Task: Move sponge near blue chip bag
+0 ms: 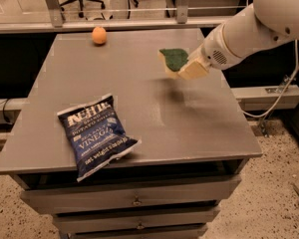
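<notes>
The blue chip bag [96, 134] lies flat at the near left of the grey surface [204, 128]. Its long axis runs from far to near, with the near end swung a little to the right. The white lettering reads upright from the near side, and its nearest corner reaches just over the front edge. At the far left, well apart from the bag, a round orange fruit [99, 35] sits close to the back edge.

Right of centre and toward the far side, the sponge [175, 59] is held clear of the surface, with a soft shadow on the grey top below it. It is tilted, with its dark green face turned up and toward the near left and a strip of pale foam showing along its left edge. Its long axis runs roughly left to right. Its right end sits in the tool [192, 68], which is clenched on it. The white arm [259, 24] reaches in from the upper right. The sponge is well apart from the bag, with bare grey top between them
</notes>
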Tool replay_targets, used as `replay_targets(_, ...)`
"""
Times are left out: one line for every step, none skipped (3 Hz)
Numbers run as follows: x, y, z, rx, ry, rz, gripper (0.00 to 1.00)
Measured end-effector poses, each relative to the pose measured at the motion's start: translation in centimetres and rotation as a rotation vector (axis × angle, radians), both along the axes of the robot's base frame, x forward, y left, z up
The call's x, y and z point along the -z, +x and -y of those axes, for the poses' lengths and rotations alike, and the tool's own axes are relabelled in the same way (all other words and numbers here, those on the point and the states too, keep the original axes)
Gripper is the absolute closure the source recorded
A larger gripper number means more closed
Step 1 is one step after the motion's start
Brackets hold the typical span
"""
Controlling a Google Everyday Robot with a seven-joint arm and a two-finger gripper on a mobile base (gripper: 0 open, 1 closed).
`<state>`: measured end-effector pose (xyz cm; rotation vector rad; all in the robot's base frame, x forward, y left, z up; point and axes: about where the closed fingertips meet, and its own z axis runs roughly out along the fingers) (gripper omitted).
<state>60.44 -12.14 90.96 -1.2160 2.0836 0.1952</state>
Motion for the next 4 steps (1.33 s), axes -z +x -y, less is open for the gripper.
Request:
replay_targets(-0.4,-3.0,-2.7,-0.132,-0.012,-0.005,1.0)
replay_targets(0.6,-5.5,-5.6,-0.25,-0.039,-0.022,1.0)
replay_targets(1.9,-7.1,-7.5,-0.333,-0.079,-0.035,0.82)
replay_targets(3.0,-8.0,-8.5,-0.379,-0.115,-0.037,0.59)
